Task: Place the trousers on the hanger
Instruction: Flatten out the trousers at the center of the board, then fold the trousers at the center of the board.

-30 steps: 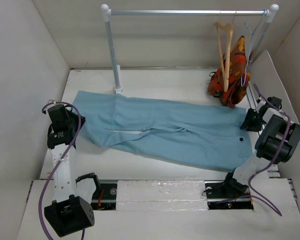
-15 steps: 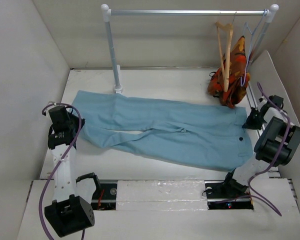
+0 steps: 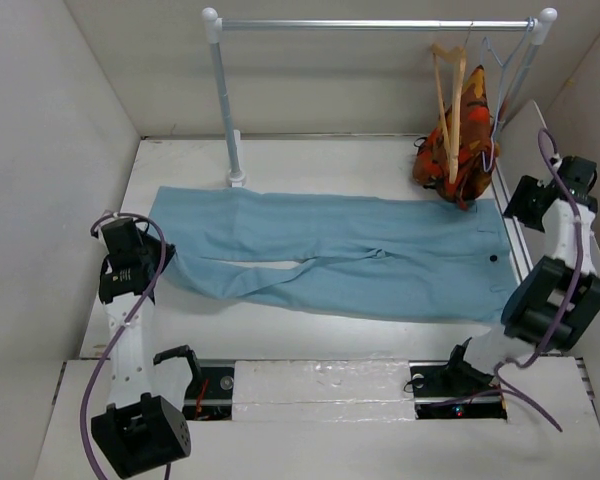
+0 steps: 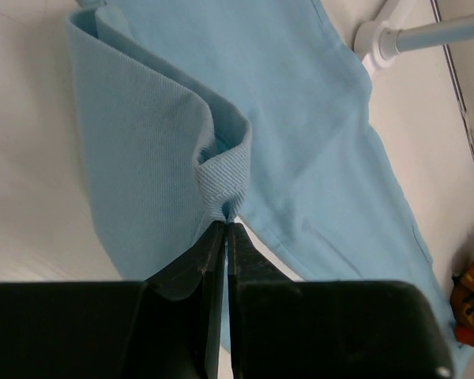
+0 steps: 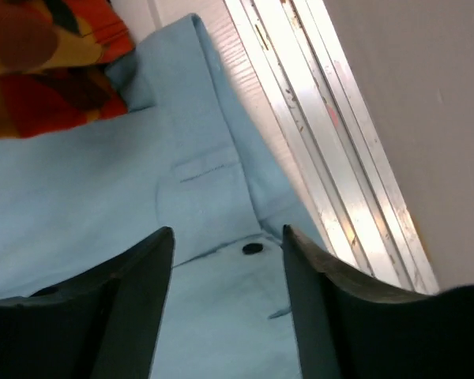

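Note:
The light-blue trousers (image 3: pixel 360 260) lie flat across the table, legs to the left and waist with the small dark button (image 3: pixel 493 258) to the right. My left gripper (image 3: pixel 163 256) is shut on a pinched fold of a leg hem; in the left wrist view the cloth (image 4: pixel 316 142) bunches at the closed tips (image 4: pixel 226 223). My right gripper (image 3: pixel 512 205) is open and empty above the far right waist corner; its wrist view shows the button (image 5: pixel 252 249) between the spread fingers (image 5: pixel 227 230). The tan wooden hanger (image 3: pixel 450 95) hangs on the rail at the back right.
A garment rack (image 3: pixel 370 24) stands at the back, its left post base (image 3: pixel 237 178) by the trouser legs. An orange-red patterned garment (image 3: pixel 455 150) and a thin wire hanger (image 3: pixel 495 85) hang beside the wooden hanger. A metal track (image 5: pixel 324 142) runs along the right wall.
The trousers have been pulled straighter, the waist shifting toward the back. My right gripper has come off the waistband and moved up and back to the right. My left gripper shifted slightly.

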`<state>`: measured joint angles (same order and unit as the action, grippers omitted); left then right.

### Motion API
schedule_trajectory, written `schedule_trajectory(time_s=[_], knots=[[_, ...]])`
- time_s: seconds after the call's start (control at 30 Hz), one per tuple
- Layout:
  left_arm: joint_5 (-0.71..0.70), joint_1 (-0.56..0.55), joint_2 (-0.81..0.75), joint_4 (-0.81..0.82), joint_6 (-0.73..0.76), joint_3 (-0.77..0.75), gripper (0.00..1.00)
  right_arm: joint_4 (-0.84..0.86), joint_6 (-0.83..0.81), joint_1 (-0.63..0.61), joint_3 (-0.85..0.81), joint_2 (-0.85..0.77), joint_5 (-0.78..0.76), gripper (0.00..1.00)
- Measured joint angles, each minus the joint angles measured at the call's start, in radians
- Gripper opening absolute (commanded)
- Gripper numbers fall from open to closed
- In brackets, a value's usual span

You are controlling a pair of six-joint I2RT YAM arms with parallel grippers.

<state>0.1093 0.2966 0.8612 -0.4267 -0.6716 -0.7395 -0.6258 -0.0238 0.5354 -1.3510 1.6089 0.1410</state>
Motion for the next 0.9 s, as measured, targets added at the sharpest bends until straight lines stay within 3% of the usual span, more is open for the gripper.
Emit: schedule_trajectory(time_s=[0.2,0.3,0.5,0.9], knots=[[0.068,-0.029,-0.030,0.006,-0.032,0.035,0.00,-0.064,0.095,0.030,0.413,-0.476,-0.097,0.47],[0.083,-0.047,-0.039,0.026,-0.038,0.035,0.00,-0.143,0.139,0.064,0.538,-0.574,-0.189,0.47],[0.076,-0.091,-0.005,0.017,-0.039,-0.008,0.00,-0.209,0.223,0.156,0.554,-0.517,-0.214,0.52],[0.063,-0.100,0.039,0.019,-0.040,-0.064,0.00,-0.187,0.257,0.387,0.568,-0.306,-0.248,0.51]])
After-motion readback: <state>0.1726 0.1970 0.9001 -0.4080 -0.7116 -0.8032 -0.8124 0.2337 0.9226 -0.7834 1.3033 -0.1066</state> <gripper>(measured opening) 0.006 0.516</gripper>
